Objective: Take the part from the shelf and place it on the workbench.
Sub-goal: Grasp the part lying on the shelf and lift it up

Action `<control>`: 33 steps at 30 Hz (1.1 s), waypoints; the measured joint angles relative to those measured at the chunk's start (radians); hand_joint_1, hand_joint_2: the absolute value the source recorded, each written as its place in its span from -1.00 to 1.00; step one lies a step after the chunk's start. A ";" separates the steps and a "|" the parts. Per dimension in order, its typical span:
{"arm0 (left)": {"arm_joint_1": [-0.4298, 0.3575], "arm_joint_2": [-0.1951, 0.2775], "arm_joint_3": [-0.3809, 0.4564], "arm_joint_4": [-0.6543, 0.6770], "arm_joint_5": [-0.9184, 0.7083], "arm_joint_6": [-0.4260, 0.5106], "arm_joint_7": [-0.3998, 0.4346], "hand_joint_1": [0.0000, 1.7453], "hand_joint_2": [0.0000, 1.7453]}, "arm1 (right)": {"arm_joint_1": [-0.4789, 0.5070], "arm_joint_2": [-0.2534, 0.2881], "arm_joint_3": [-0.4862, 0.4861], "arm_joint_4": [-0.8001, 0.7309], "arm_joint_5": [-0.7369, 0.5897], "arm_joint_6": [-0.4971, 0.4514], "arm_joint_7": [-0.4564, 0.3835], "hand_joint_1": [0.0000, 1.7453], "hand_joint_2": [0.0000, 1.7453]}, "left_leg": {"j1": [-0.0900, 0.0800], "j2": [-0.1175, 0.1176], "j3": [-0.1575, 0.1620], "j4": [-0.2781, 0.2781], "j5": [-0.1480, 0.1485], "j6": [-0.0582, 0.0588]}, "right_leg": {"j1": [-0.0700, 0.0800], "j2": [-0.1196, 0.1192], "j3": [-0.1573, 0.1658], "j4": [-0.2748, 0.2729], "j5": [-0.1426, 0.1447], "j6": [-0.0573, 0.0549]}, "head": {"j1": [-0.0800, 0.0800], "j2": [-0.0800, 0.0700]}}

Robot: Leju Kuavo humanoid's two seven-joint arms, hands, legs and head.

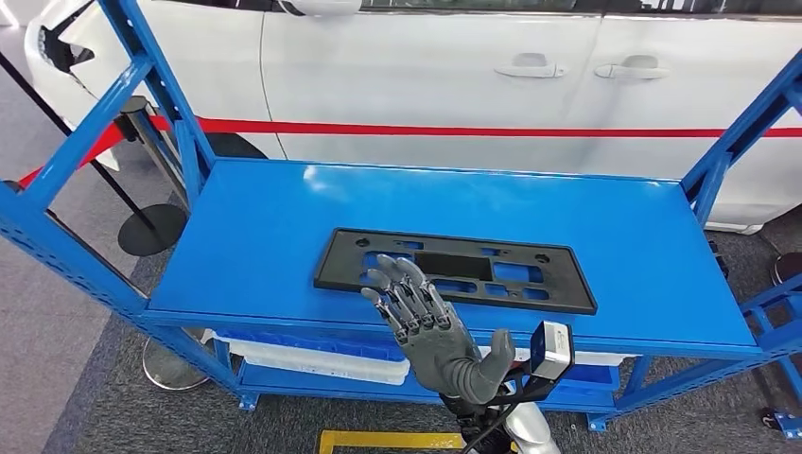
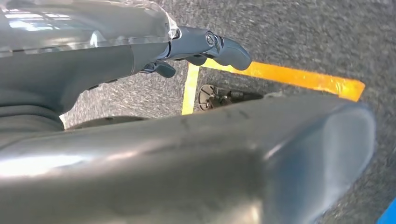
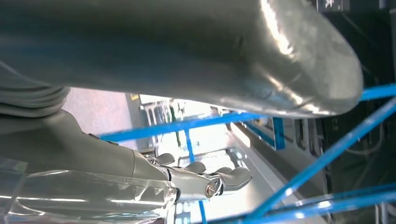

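Observation:
The part point(image 1: 558, 284) is a flat black rectangular plate with several cut-outs, lying on the blue shelf top point(image 1: 284, 218) near its front edge. My right hand point(image 1: 430, 326) is raised in front of the shelf with fingers spread and nothing in it; in the head view its fingertips overlap the plate's near edge. In the right wrist view the right hand point(image 3: 196, 179) has blue shelf bars beyond it. My left hand point(image 2: 205, 46) hangs over the grey floor, fingers extended and holding nothing.
A white car point(image 1: 426, 76) behind a red barrier belt stands close behind the shelf. Blue uprights point(image 1: 161, 85) frame both ends. A white bin point(image 1: 312, 359) sits on the lower shelf. A stanchion base point(image 1: 151, 229) stands at left. Yellow tape point(image 1: 388, 440) marks the floor.

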 joint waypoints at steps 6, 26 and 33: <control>-0.014 -0.001 -0.002 0.000 -0.005 -0.004 0.002 -1.00 -1.00 | 0.019 0.001 0.000 -0.034 0.007 -0.010 0.024 -1.00 -1.00 | -0.003 0.024 0.012 0.011 -0.025 -0.036 | 0.008 0.002 0.049 -0.117 0.040 -0.034 | -0.002 0.000; -0.007 -0.011 -0.001 0.000 -0.002 -0.023 0.005 -1.00 -1.00 | 0.037 -0.008 0.006 -0.072 0.519 -0.434 0.047 -1.00 -1.00 | 0.000 -0.049 0.000 -0.005 0.005 0.010 | 0.008 0.042 -0.064 0.132 -0.094 0.000 | 0.003 0.000; -0.005 -0.024 0.004 0.000 0.002 -0.023 0.009 -1.00 -1.00 | 0.035 -0.033 0.044 -0.080 0.833 -0.647 0.112 -1.00 -1.00 | -0.006 -0.044 0.006 0.002 -0.006 -0.010 | 0.007 0.024 0.055 -0.106 0.032 -0.013 | 0.002 0.000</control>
